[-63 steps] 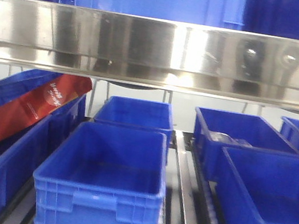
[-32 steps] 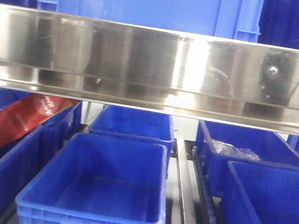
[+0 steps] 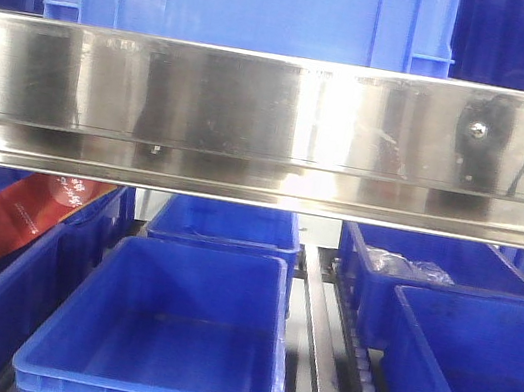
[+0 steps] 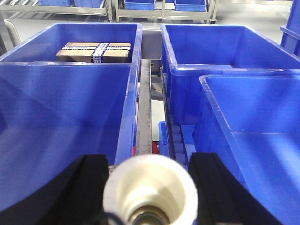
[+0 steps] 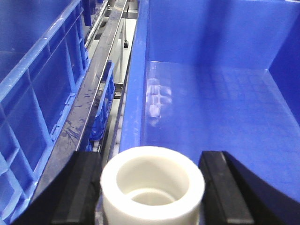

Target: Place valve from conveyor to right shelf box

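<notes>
Exterior front-facing cam is half eaten by that shiny steel shelf beam [image 3: 274, 127]. The blue crate [image 3: 246, 0] up top is cut off, and the lower boxes only peek out underneath. Anyone able to tell what's in them? (dan)

Some of it, lol. A red package [image 3: 4, 222] leans in the left box [image 3: 83, 231] and gets chopped by the frame edge. The back right box [image 3: 450, 283] has a crumpled clear bag [image 3: 402, 266], and I can't make out what's in it. The middle front box [image 3: 201, 251] just shows its bare blue bottom. On the left wrist cam a metal rail [image 4: 144, 108] runs between the rows of boxes, with pale floor and more racks [image 4: 159, 5] way at the back. A taped cardboard carton [image 4: 93, 51] sits in the far left box [image 4: 70, 30]. (kel)

And the tools? (dan)

The left tool [image 4: 151, 161] has a white suction cup on a black mount. Only the cup's round open end shows, it's blurry, and the rest runs off the bottom edge. It hangs over the rail gap between the near boxes. Same deal on the right wrist cam: the right tool [image 5: 151, 159] has a second white suction cup, whose lower part is cut off too. That one sits at the near end of a grid-floored blue box [image 5: 211, 37], roughly over the rim on the side of the neighbouring box [image 5: 42, 93]. (kel)
</notes>
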You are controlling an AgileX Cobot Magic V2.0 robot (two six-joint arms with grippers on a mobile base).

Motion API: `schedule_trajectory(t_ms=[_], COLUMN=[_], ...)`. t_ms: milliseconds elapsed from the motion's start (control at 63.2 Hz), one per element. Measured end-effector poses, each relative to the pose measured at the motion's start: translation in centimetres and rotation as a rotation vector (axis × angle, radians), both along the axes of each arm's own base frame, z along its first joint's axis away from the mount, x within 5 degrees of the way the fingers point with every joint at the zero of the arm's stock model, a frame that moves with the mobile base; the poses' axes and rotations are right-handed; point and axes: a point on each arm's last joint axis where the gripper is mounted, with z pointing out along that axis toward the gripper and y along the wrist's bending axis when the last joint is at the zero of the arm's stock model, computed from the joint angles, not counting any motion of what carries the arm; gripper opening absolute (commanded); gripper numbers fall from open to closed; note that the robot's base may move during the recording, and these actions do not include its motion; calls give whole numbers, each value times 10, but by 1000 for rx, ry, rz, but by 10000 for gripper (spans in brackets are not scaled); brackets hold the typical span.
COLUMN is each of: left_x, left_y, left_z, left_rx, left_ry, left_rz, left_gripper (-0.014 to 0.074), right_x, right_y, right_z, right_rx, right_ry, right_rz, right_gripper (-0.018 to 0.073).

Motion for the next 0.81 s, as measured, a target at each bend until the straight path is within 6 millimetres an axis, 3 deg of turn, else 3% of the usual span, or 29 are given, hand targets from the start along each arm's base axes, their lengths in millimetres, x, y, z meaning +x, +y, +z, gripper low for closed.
schedule_trajectory(t_ms=[807], left_x=[0], left_y=[0], left_z=[0], left_rx=[0], left_ry=[-2], left_rz=[0], left_gripper=[-111], right_x=[0], right_y=[0], right_z=[0], right_rx=[0], right_ry=[-4], right_rz=[-1], right_gripper=[-162])
